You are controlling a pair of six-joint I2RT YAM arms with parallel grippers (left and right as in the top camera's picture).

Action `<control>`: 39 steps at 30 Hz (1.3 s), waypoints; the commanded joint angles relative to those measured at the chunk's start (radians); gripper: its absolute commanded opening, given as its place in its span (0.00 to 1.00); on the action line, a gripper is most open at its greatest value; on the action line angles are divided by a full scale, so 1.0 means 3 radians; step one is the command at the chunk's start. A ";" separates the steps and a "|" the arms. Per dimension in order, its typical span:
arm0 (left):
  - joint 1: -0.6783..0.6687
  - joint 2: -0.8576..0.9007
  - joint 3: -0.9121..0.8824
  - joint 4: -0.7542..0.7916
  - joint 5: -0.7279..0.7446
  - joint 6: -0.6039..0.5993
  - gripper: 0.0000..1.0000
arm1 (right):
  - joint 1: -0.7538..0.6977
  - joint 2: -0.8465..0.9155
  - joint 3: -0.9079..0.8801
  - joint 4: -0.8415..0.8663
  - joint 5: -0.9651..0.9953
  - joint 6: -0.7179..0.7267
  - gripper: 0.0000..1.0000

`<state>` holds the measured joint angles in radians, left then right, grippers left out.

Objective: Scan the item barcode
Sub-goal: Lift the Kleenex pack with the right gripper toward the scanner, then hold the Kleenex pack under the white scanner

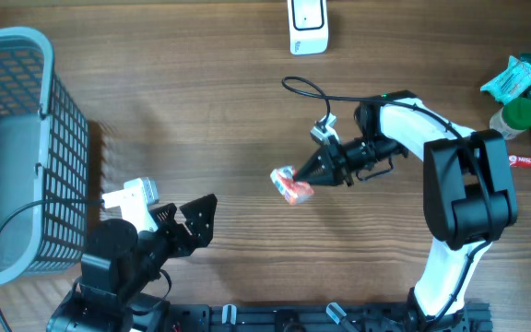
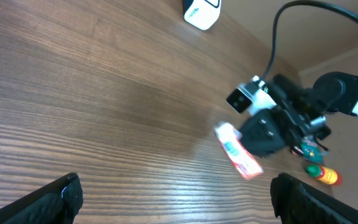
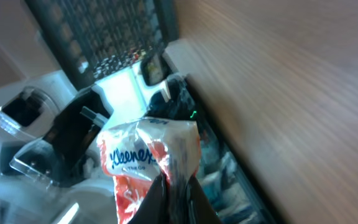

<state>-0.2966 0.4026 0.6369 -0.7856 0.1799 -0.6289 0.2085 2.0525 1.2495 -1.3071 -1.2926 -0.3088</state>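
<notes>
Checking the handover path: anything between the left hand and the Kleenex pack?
Nothing: only bare table between left hand and Kleenex pack, clearest in the overhead view.

- We note bright, even light overhead; the basket (image 1: pixel 7 37) throws a soft shadow rightward on the table (image 1: pixel 201 111).
- Right wrist view: bluish, blurred background; the tissue pack (image 3: pixel 148 155) sharper.

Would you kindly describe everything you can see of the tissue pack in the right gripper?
The tissue pack is a small soft packet in crinkly plastic film, white at one end and orange-red at the other, printed "Kleenex" in blue. The right gripper is shut on one edge, pinching the film. It seems held well above the wooden table, near its middle.
</notes>
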 commanded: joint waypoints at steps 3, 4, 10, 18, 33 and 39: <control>-0.0022 0.0001 0.0003 0.0006 -0.0022 0.0066 1.00 | 0.0031 -0.0064 -0.0042 -0.1019 -0.0216 -0.2106 0.04; -0.0022 0.0001 0.0003 0.0006 -0.0022 0.0066 1.00 | 0.0031 -0.0086 -0.0080 -0.1017 -0.0187 -0.2115 0.04; -0.0022 0.0001 0.0003 0.0006 -0.0022 0.0066 1.00 | 0.0031 -0.0244 -0.0487 -0.1019 -0.0212 -0.2238 0.04; -0.0022 0.0001 0.0003 0.0006 -0.0022 0.0066 1.00 | 0.0029 -0.0718 -0.1288 -0.1019 -0.0431 -0.2561 0.05; -0.0022 0.0001 0.0003 0.0006 -0.0022 0.0066 1.00 | -0.0230 -0.0900 -0.1067 -0.0553 -0.0860 -0.2546 0.05; -0.0022 0.0001 0.0003 0.0006 -0.0022 0.0066 1.00 | -0.0623 -0.0900 -0.0600 0.0511 -0.0805 -0.2000 0.04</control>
<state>-0.2966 0.4026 0.6369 -0.7853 0.1799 -0.6292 0.0757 1.8015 0.9844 -1.3064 -1.4994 -1.0298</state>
